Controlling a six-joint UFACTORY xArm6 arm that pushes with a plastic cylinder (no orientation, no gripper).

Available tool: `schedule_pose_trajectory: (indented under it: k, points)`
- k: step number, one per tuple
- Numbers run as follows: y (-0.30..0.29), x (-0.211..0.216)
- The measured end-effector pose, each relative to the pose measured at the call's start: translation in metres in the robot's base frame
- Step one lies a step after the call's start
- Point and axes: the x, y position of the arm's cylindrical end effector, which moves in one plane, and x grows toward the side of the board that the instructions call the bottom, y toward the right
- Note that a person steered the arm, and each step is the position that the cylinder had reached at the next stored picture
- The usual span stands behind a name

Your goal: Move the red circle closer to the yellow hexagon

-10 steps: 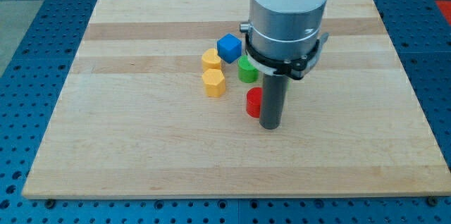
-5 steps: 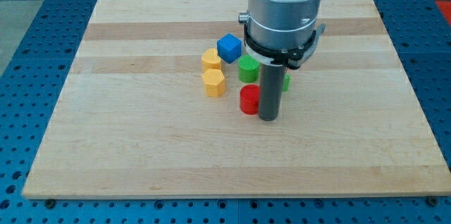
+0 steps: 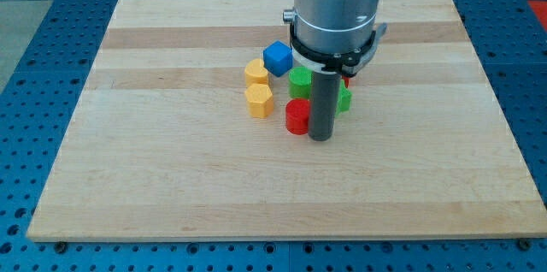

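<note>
Camera view: my tip (image 3: 320,138) touches the red circle block's (image 3: 297,117) right side on the wooden table (image 3: 171,178); yellow hexagon block (image 3: 259,99) sits near, left. No grasping tool fitted.

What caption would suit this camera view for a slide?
My tip presses the red circle's right side, nudging it toward the yellow hexagon at its left.
</note>
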Motion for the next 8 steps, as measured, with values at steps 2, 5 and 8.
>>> schedule_pose_trajectory:
  k: [2,5,8]
  points:
    - [-0.009,-0.001]
    - [-0.014,-0.003]
    - [-0.014,-0.011]
